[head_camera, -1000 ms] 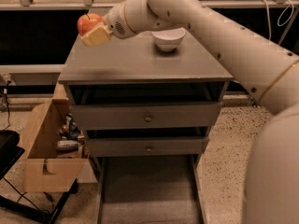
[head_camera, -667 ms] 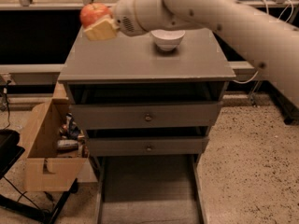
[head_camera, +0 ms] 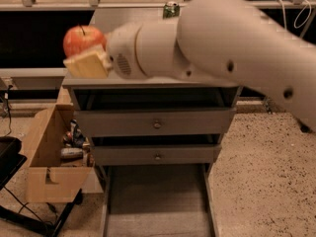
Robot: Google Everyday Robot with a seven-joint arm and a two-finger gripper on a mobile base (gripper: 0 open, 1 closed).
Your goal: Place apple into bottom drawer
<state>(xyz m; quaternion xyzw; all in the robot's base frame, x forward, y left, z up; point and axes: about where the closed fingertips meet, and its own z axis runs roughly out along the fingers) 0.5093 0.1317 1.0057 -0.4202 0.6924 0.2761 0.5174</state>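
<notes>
The red-orange apple [head_camera: 81, 39] with a short dark stem is held in my gripper [head_camera: 88, 58], whose tan finger [head_camera: 88, 66] shows under and beside it. The gripper is raised close to the camera, above the left edge of the grey cabinet top [head_camera: 148, 82]. My large white arm [head_camera: 222, 53] fills the upper right and hides most of the cabinet top. The bottom drawer [head_camera: 157, 201] is pulled out at the bottom centre, its flat grey floor bare between low side rails.
Two upper drawers with small round knobs [head_camera: 157, 125] sit above the open one. A cardboard box [head_camera: 47, 157] with clutter stands to the left of the cabinet. A green can [head_camera: 171, 10] shows at the back. Speckled floor lies to the right.
The arm has lifted the apple and swung much closer to the camera, now covering the white bowl and most of the cabinet top.
</notes>
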